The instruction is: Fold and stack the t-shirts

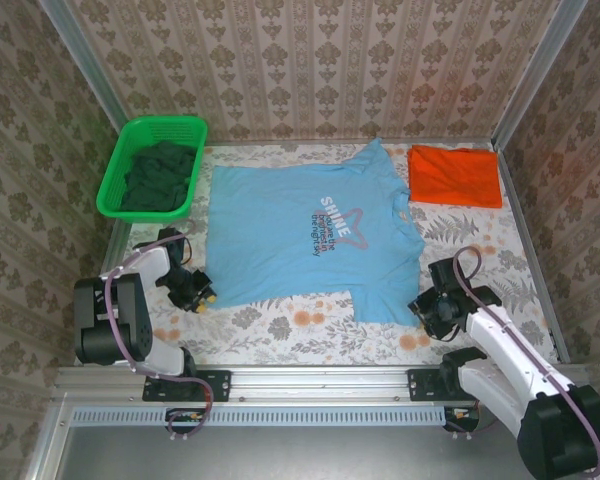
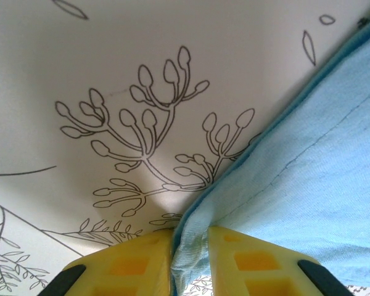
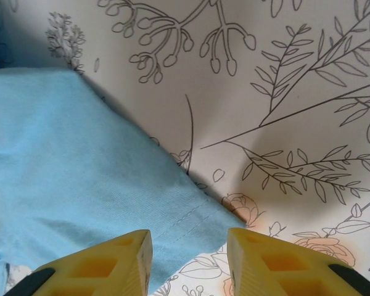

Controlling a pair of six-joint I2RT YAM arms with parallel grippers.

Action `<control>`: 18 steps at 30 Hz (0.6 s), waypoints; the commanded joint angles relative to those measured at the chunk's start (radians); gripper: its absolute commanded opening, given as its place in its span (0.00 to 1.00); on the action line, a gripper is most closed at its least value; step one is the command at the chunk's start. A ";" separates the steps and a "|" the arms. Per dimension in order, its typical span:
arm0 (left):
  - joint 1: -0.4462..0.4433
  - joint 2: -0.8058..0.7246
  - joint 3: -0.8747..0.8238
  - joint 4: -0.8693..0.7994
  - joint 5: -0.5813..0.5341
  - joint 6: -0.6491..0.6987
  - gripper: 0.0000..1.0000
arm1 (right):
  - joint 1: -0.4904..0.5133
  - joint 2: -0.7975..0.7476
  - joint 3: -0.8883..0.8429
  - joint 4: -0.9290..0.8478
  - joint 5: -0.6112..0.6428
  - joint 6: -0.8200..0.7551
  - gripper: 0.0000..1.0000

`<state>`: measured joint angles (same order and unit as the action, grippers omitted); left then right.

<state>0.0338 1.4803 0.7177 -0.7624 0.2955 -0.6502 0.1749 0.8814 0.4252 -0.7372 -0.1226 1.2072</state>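
Blue shirt (image 1: 305, 240) lies spread flat on the table (image 1: 280, 325), with the folded orange shirt (image 1: 455, 176) just beside its far right edge. My left pincer (image 2: 190, 262) is part open around its near left hem corner; my right pincer (image 3: 190, 259) stands spread over the near right corner.

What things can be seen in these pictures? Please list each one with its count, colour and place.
light blue t-shirt: one, light blue with a small chest print, spread flat mid-table.
orange-red t-shirt: one, orange-red, folded, far right of the table.
basket: one, green, far left corner.
dark cloth: one heap, dark green, inside the basket.
table cover: one, white with floral print, under everything.
walls: beige patterned paper, around the table.
left arm: one, black and white, near left; yellow jaws part open around the light blue t-shirt's near left corner.
right arm: one, black and white, near right; yellow jaws open at the shirt's near right corner.
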 commanded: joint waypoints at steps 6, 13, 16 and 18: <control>-0.007 0.048 -0.004 0.128 0.028 0.027 0.22 | 0.008 0.044 -0.020 0.010 0.031 0.001 0.38; -0.006 0.054 0.002 0.127 0.029 0.030 0.22 | 0.013 0.077 -0.034 0.024 0.023 0.001 0.36; -0.008 0.058 0.003 0.130 0.031 0.027 0.22 | 0.014 0.095 -0.036 0.038 0.026 -0.001 0.34; -0.008 0.060 0.004 0.132 0.031 0.027 0.22 | 0.014 0.110 -0.039 0.052 0.026 -0.007 0.32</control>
<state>0.0338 1.4933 0.7273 -0.7715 0.2962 -0.6502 0.1814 0.9646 0.4030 -0.7139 -0.1116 1.2049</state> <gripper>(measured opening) 0.219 0.329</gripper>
